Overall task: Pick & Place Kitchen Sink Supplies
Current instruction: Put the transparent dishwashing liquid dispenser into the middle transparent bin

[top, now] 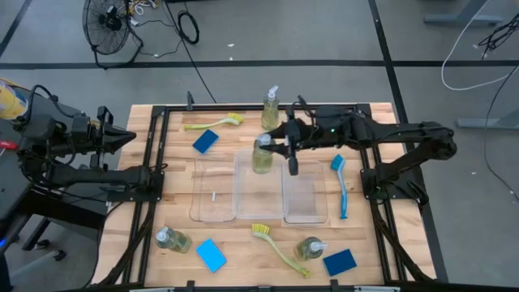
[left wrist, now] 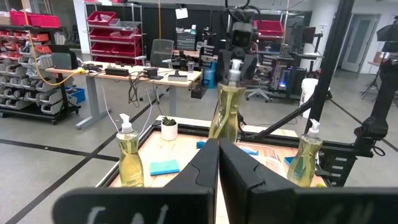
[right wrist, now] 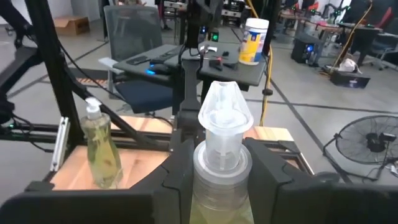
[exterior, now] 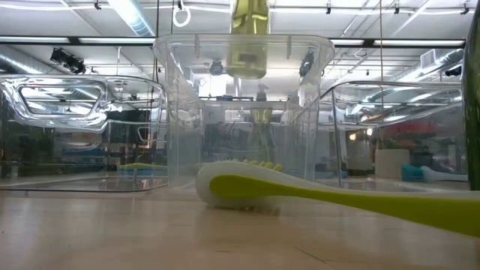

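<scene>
Currently right gripper [top: 276, 146] clamped on neck of soap bottle [top: 262, 156], hanging above middle tray [top: 242, 207]. Lower straight down, keep upright, release once seated. Left gripper [top: 130, 139] shut, empty, parked far aside.

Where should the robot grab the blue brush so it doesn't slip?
Probably the middle of the blue brush's long thin handle, coming straight down from above. It lies flat on the table beside the clear trays, so a tool's fingers can close across the narrow handle.
</scene>
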